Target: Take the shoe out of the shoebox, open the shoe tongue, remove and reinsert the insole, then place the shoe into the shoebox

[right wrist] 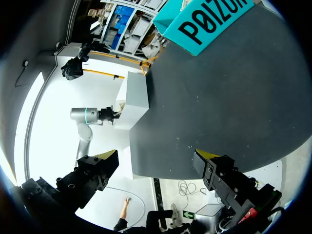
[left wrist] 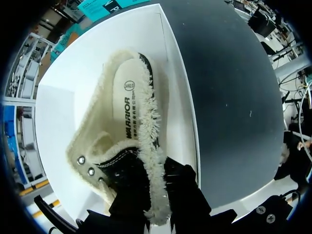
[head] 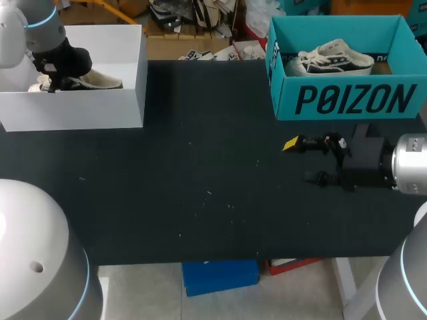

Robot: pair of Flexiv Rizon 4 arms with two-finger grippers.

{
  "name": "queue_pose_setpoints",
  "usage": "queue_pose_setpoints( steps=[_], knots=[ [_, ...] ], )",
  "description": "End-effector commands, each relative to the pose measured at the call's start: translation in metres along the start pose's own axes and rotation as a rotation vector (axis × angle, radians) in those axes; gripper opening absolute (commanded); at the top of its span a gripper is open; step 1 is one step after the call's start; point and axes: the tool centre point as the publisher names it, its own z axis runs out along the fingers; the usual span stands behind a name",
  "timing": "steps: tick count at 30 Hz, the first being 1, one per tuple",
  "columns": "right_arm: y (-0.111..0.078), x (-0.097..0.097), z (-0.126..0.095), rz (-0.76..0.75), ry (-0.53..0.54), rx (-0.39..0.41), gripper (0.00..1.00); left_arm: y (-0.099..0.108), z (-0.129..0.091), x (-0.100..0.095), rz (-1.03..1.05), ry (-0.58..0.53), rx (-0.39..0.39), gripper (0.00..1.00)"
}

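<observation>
A black canvas shoe (left wrist: pixel 122 161) with a cream fleece lining lies inside the white shoebox (left wrist: pixel 58 122), its insole (left wrist: pixel 124 102) showing in the opening. My left gripper (left wrist: pixel 156 195) is down in that box, shut on the shoe's fleecy collar edge, with its yellow tips hidden in the fleece. In the head view the shoebox (head: pixel 73 110) stands at the far left, with the shoe (head: pixel 100 81) and my left gripper (head: pixel 52 83) in it. Over the table's right side my right gripper (head: pixel 303 161) hangs open and holds nothing; its fingers (right wrist: pixel 109 158) are spread wide.
A teal shoebox (head: pixel 347 100) stands at the back right and holds a black-and-white sneaker (head: pixel 333 60). The dark table (head: pixel 200 167) stretches between the two boxes. From the right wrist the white box (right wrist: pixel 134 100) and the teal box (right wrist: pixel 209 24) show across the table.
</observation>
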Motion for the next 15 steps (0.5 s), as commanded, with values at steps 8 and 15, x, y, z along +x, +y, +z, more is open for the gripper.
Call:
queue_pose_setpoints(
  steps=[8, 15],
  knots=[
    [0.000, 0.000, 0.000, 0.001, 0.000, 0.000, 1.00, 0.004, -0.007, -0.002, -0.017, -0.032, -0.021, 0.69],
    [0.000, 0.000, 0.000, 0.001, 0.000, 0.000, 1.00, 0.005, -0.021, -0.008, -0.021, -0.057, -0.024, 0.45]
  ],
)
